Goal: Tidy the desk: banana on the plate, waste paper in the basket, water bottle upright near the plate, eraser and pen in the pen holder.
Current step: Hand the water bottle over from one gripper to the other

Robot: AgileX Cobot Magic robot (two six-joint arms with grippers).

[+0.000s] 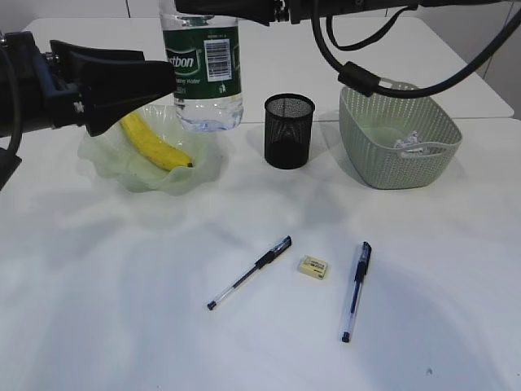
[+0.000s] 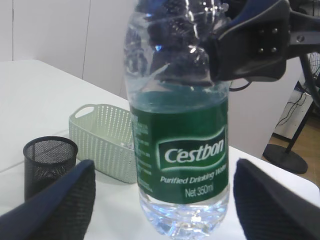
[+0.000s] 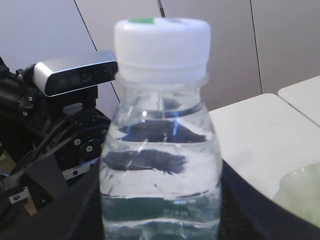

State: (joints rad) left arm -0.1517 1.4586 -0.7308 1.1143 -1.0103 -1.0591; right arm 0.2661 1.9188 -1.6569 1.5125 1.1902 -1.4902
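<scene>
The water bottle (image 1: 203, 73), clear with a green label and white cap, is held upright in the air, high above the table. My right gripper (image 1: 224, 8) reaches across from the right and is shut on its upper body (image 3: 160, 125), a finger on each side (image 3: 160, 210). My left gripper (image 1: 155, 77) is open, its fingers (image 2: 162, 200) apart from the bottle (image 2: 180, 140) on both sides. The banana (image 1: 155, 145) lies on the plate. Crumpled paper (image 1: 409, 144) lies in the basket (image 1: 399, 142). Two pens (image 1: 251, 272) (image 1: 356, 290) and the eraser (image 1: 313, 266) lie on the table in front of the black mesh pen holder (image 1: 289, 130).
The pen holder (image 2: 47, 165) and basket (image 2: 105, 135) stand in a row to the right of the bottle. The table's far edge lies behind them. The right arm's cables hang above the basket.
</scene>
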